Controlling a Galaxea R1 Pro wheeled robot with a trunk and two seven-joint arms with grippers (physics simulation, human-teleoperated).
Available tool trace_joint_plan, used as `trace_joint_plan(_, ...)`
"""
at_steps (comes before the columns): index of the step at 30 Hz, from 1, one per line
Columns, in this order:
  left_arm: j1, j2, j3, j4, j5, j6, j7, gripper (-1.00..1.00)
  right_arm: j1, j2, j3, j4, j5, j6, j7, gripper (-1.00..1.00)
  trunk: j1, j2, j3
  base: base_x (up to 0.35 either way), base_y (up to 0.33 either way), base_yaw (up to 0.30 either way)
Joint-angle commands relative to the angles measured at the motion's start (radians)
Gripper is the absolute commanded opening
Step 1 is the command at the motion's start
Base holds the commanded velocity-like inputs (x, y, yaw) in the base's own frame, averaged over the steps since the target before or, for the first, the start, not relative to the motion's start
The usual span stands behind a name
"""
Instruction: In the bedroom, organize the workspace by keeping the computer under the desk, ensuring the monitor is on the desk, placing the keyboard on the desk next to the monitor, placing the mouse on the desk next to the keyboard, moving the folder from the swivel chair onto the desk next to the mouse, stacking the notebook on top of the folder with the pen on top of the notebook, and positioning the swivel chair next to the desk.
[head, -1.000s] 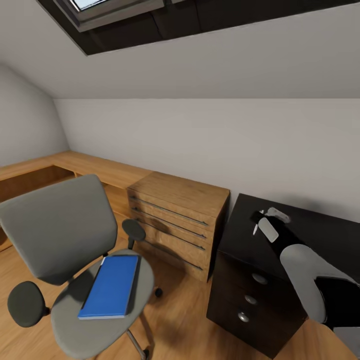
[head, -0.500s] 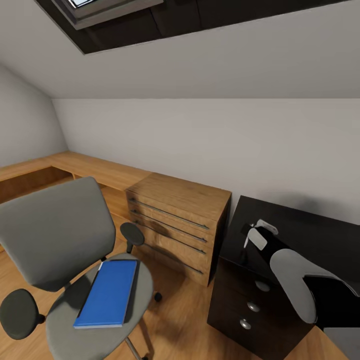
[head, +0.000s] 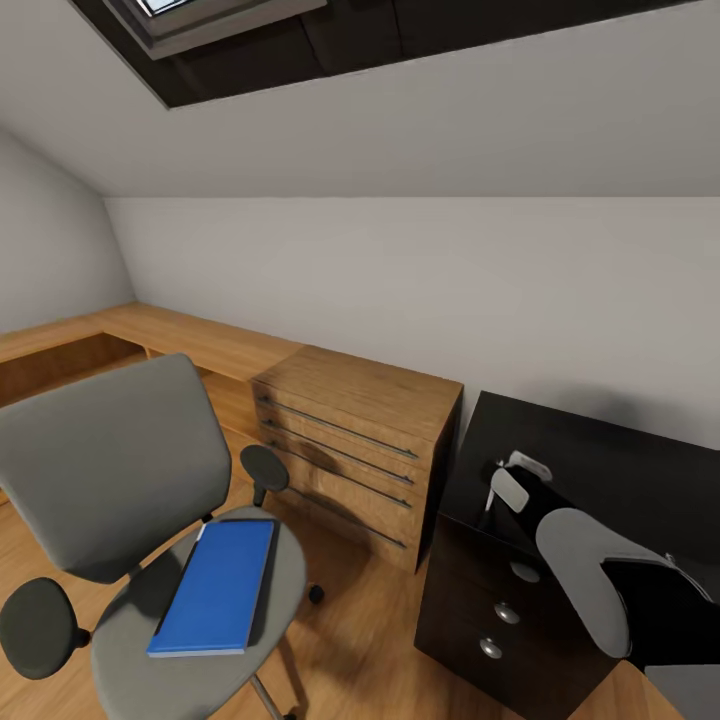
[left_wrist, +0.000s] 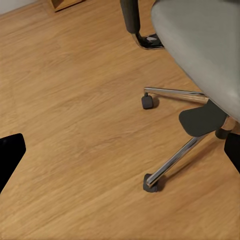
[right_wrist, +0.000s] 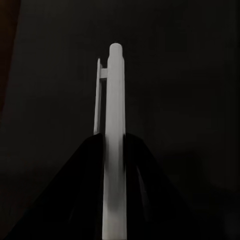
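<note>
- Furthest left in your head view, the swivel chair (head: 120, 520) stands on the wood floor (left_wrist: 75, 125), out from the desk; by my reading you have yet to bring it in beside the desk.
- The folder (head: 215, 585) lies flat on the chair's seat, so moving it to the desk is not done, and nothing can be stacked until it is.
- Your left wrist view looks down past the seat edge onto the chair's chrome base (left_wrist: 175, 160) and castors. Dark shapes sit at that picture's edges, but you cannot tell from them how the left gripper's jaws stand.
- In the middle, the light wooden dresser (head: 350, 440) stands against the wall, just beside the desk; it plays no part in the job.
- On the right, the desk (head: 610, 470) shows its glossy black top and drawer unit; the part you can see carries no monitor, keyboard or notebook, so those steps cannot be judged here.
- Your right gripper (right_wrist: 114, 145) is clamped narrow on the pen (right_wrist: 114, 150), which sticks out between the fingers over the dark desk top. In the head view the right gripper (head: 500, 482) hangs over the desk's near corner.
- Judged so, most of the task is left: the pen is in hand, but its resting place, folder then notebook, is not built.
</note>
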Motion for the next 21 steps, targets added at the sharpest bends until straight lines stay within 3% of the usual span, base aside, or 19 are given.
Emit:
trace_joint_plan(1, 0.0, 0.001, -0.008, -0.002, 0.005, -0.002, 0.009, 1.0, 0.0, 0.0, -0.004, 0.003, 0.002, 0.006, -0.001, -1.0, 0.0, 0.0, -0.001, 0.0, 0.0, 0.0)
trace_joint_plan(21, 0.0, 0.001, -0.008, -0.002, 0.006, -0.002, 0.009, 1.0, 0.0, -0.004, -0.004, 0.014, 0.002, 0.005, -0.001, -1.0, 0.0, 0.0, -0.001, 0.0, 0.0, 0.0)
